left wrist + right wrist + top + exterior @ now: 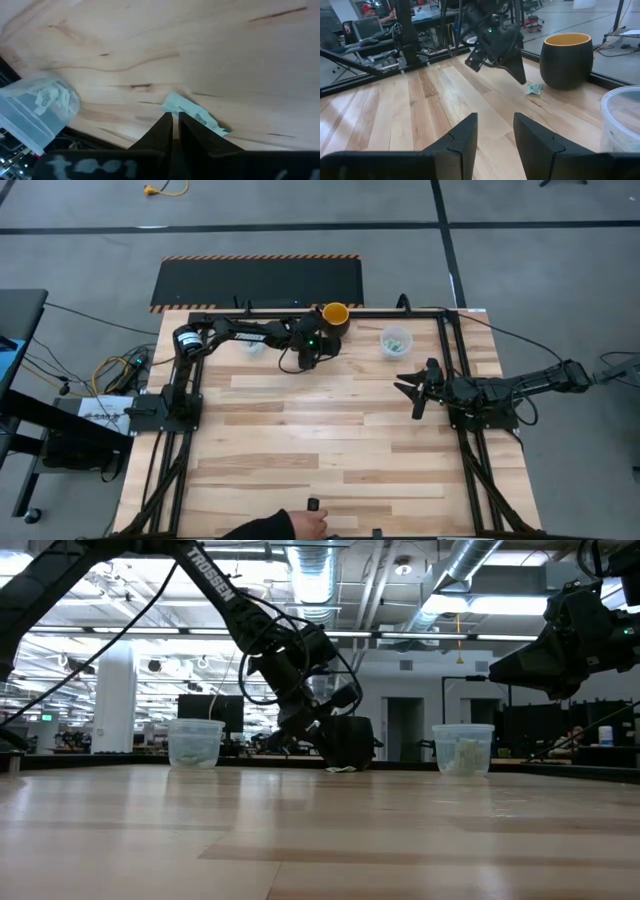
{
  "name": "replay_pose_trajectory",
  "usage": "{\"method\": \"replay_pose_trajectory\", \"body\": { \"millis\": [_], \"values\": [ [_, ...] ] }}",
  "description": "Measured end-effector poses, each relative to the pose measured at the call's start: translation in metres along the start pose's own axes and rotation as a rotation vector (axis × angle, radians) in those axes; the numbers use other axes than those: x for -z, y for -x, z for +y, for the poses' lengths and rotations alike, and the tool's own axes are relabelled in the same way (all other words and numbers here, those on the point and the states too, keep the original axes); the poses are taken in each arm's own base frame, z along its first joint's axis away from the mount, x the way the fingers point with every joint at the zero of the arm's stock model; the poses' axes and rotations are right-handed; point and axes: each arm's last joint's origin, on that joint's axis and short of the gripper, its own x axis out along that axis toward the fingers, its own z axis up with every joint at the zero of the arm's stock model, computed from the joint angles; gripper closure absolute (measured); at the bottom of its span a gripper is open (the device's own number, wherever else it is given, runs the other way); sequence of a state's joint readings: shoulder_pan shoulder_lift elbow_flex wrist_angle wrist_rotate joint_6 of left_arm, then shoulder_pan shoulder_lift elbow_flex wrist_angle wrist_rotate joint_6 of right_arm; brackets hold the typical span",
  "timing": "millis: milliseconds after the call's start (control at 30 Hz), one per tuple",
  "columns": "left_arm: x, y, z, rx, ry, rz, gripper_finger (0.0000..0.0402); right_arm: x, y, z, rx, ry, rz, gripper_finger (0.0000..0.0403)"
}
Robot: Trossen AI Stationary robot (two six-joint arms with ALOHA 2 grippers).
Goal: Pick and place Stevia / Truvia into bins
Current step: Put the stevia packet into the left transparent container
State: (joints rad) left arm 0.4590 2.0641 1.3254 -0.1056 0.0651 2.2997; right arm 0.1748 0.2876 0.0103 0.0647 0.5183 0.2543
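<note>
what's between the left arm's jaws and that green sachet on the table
Nothing visible. The left gripper, jaws nearly shut, points straight at the small light green and white paper sachet lying flat on the wooden table. The yellow-orange cup with a dark outside stands beside it.

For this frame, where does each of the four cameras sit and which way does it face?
High: overhead, straight down; both arms, left gripper near the yellow cup.
Low: table level, looking across; left arm, two clear cups.
Left wrist: down past its shut fingers onto a green packet.
Right wrist: past its parted fingers toward the left arm.
Shared: packet and yellow cup also appear in the right wrist view.
</note>
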Motion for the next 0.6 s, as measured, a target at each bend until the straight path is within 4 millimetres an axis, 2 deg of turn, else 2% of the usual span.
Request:
{"method": "replay_pose_trajectory", "body": {
  "millis": [333,600],
  "values": [
    [-0.0003,0.0024,0.0006,0.047,0.010,-0.040,0.0379,0.0000,0.0000,0.0000,0.000,0.000,0.000,0.0282],
    [-0.0034,0.0019,0.0070,0.020,-0.008,-0.028,0.0379,-0.0001,0.0000,0.0000,-0.001,0.000,0.000,0.0282]
  ]
}}
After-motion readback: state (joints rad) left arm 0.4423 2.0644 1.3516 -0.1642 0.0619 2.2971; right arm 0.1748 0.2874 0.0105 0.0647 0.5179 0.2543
